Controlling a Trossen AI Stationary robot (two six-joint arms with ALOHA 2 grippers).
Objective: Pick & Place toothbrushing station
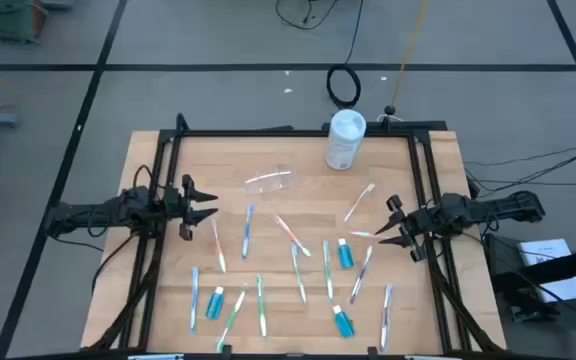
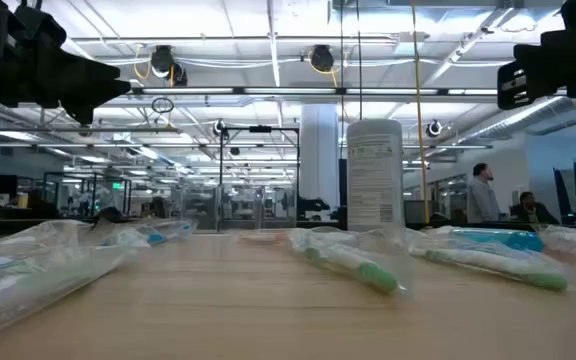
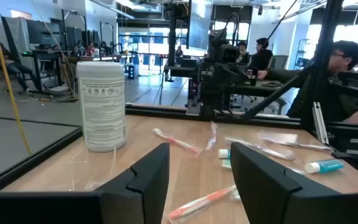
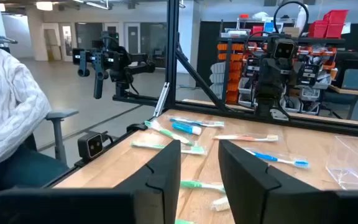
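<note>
jaws apart, cup (image 1: 270, 181) overhead and in right wrist view

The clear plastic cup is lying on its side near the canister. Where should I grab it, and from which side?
Take the clear cup across its body, coming straight down. It lies on its side on the table, so its rim faces sideways and the rounded wall offers two opposite faces. The left gripper, open, is nearer than the right gripper. Grip gently; thin plastic probably flexes.
</note>
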